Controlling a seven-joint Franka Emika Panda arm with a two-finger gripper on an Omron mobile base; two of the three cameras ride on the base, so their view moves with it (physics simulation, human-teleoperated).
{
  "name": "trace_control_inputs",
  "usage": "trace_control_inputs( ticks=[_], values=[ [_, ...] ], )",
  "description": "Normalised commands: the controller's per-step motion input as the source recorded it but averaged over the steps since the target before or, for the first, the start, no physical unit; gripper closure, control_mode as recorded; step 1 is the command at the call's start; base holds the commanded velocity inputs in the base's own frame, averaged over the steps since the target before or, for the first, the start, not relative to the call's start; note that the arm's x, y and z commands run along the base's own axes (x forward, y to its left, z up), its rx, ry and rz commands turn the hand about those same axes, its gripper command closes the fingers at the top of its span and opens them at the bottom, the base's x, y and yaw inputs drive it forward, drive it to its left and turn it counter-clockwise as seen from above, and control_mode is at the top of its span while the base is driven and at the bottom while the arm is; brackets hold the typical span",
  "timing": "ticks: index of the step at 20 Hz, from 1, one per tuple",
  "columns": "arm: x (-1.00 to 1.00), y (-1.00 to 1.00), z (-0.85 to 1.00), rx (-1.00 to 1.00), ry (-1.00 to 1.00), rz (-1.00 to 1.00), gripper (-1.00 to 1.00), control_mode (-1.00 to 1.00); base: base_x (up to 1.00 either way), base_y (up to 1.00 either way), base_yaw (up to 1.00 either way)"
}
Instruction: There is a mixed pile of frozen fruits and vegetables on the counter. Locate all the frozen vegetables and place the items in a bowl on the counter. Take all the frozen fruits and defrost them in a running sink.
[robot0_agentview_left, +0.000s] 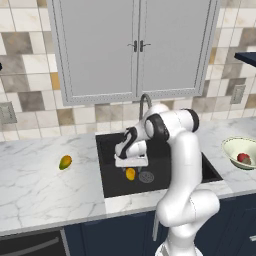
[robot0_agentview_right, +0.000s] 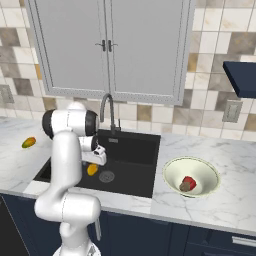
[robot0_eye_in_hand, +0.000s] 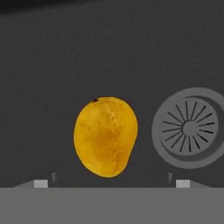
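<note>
The white arm (robot0_agentview_left: 182, 195) rises nearest, bent over the black sink (robot0_agentview_left: 112, 175). The marble worktop (robot0_agentview_left: 40, 185) spreads to both sides. On its right stands the pale bowl (robot0_agentview_right: 172, 172), holding the red round vegetable (robot0_agentview_right: 189, 181) and the grey-brown lump (robot0_agentview_right: 184, 187). The fingers (robot0_agentview_left: 131, 165) stand apart, clear of one mango (robot0_eye_in_hand: 105, 136) lying in the sink beside the steel drain (robot0_eye_in_hand: 190, 127) (just apart). The other mango (robot0_agentview_left: 65, 162) lies on the left worktop.

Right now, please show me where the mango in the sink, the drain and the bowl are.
mango in the sink (robot0_eye_in_hand: 106, 136), hand view, middle of its skin
drain (robot0_eye_in_hand: 190, 128), hand view, its hub
bowl (robot0_agentview_right: 172, 172), right base view, bare inner wall
</note>
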Motion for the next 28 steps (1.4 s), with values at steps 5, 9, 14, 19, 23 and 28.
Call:
trace_control_inputs(
  ticks=[5,9,14,19,23,28],
  values=[
    [-0.02,0.11,0.46,0.01,0.0,-0.02,-1.0,-1.0,0.0,0.0,0.0],
    [-0.03,0.15,0.46,0.0,0.0,-0.01,-1.0,-1.0,0.0,0.0,0.0],
    [-0.04,0.14,0.51,0.0,0.0,0.0,-1.0,-1.0,0.0,0.0,0.0],
    [-0.05,0.16,0.44,0.01,-0.02,0.0,-1.0,-1.0,0.0,0.0,0.0],
    [-0.02,0.22,0.41,0.0,-0.06,0.0,-1.0,-1.0,0.0,0.0,0.0],
    [0.0,0.21,0.41,0.0,-0.06,0.0,-1.0,-1.0,0.0,0.0,0.0]
  ],
)
